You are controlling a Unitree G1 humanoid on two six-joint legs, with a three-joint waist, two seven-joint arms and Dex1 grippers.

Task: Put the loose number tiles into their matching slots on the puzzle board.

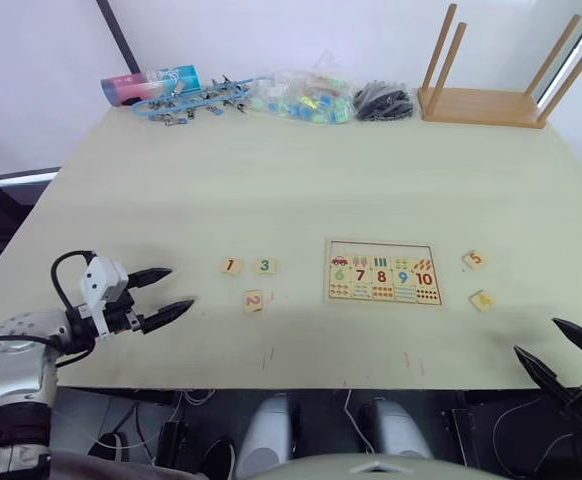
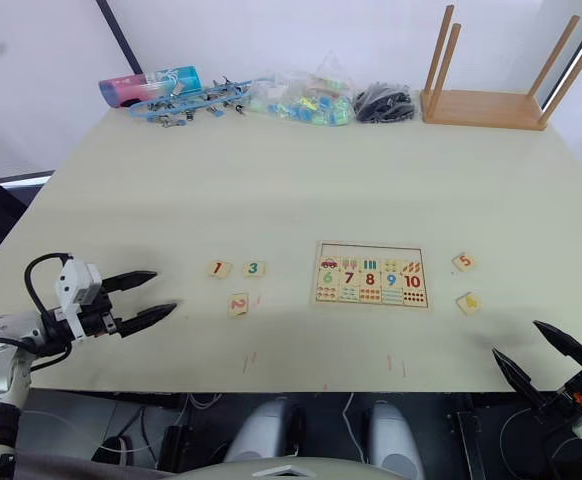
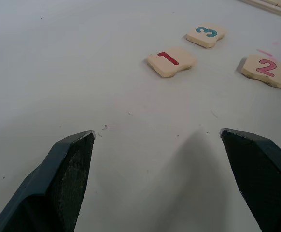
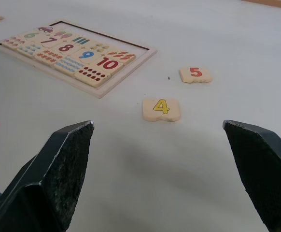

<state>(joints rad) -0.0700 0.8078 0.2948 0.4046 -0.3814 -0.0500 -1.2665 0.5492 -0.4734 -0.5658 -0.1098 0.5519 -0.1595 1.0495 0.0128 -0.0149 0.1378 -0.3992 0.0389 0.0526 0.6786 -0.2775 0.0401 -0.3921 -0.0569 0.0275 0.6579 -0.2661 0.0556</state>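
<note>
From the head camera I look down over a wide pale table (image 1: 271, 180). The puzzle board (image 1: 383, 272) lies flat a little right of centre near my edge, its lower part printed with the numbers 6 to 10 and small counting pictures; the slots (image 4: 90, 35) along its upper row sit under the far rim, and from the right wrist camera that strip looks bare (I cannot make out single recesses). Three loose number tiles lie left of the board, apart from it: the 1 tile (image 1: 231, 266) and the 3 tile (image 1: 264, 266) side by side, and the 2 tile (image 1: 254, 300) just nearer to me, below the gap between them. Two more lie right of the board: the 5 tile (image 1: 474, 260) farther away and the 4 tile (image 1: 482, 300) nearer to me. My left gripper (image 1: 163, 294) hovers low over the table at the left, fingers spread wide and holding nothing, pointing toward the 1, 2 and 3 tiles, which lie well clear of its tips. My right gripper (image 1: 561, 346) hangs at the table's near right edge, fingers also spread wide and empty, with the 4 tile nearest ahead of it. Along the far edge sit a pink-and-blue tube (image 1: 149, 85), a heap of blue clips (image 1: 196, 100), a bag of coloured bits (image 1: 301, 98), a black bundle (image 1: 383, 102) and an upturned wooden stool (image 1: 491, 100).
</note>
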